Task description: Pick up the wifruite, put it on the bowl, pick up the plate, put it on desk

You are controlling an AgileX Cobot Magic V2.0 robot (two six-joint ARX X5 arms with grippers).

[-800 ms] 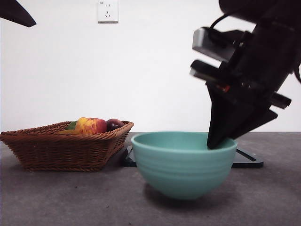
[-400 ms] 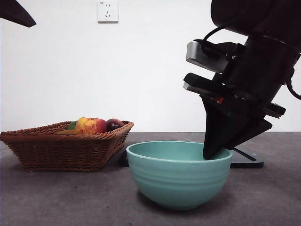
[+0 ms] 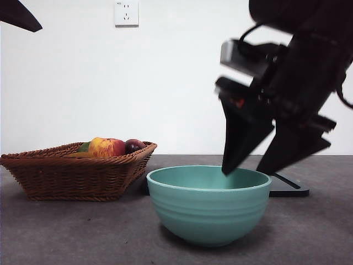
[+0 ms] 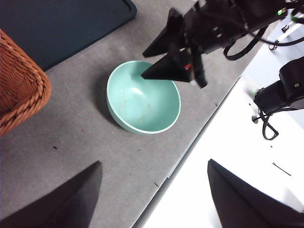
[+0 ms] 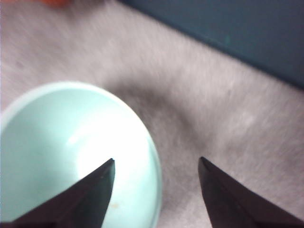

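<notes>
The desk [image 3: 66, 232] spreads grey and mottled under everything, and my right gripper [image 3: 248, 168] hangs as a big dark mass just over the bowl [image 3: 208, 204], its jaws spread wide and gripping nothing. One jaw tip points down inside the bowl's rim on the side toward the dark flat tray [image 3: 289, 187], the other hangs outside that rim over bare desk; from my right wrist I see the rim passing between them, and neither tip seems to touch it, though the picture there is blurred. The teal bowl stands upright on the desk near its front edge, and my left wrist view shows its inside bare. The wicker basket [image 3: 71, 174] sits apart from the bowl, nearer the desk's side, with the dark tray behind both. In the basket lie a red-yellow apple [image 3: 106, 147] and a dark plum [image 3: 134, 145] touching it; I cannot make out the wifruite there. My left gripper [image 4: 154, 190] waits high, jaws apart and holding nothing.
</notes>
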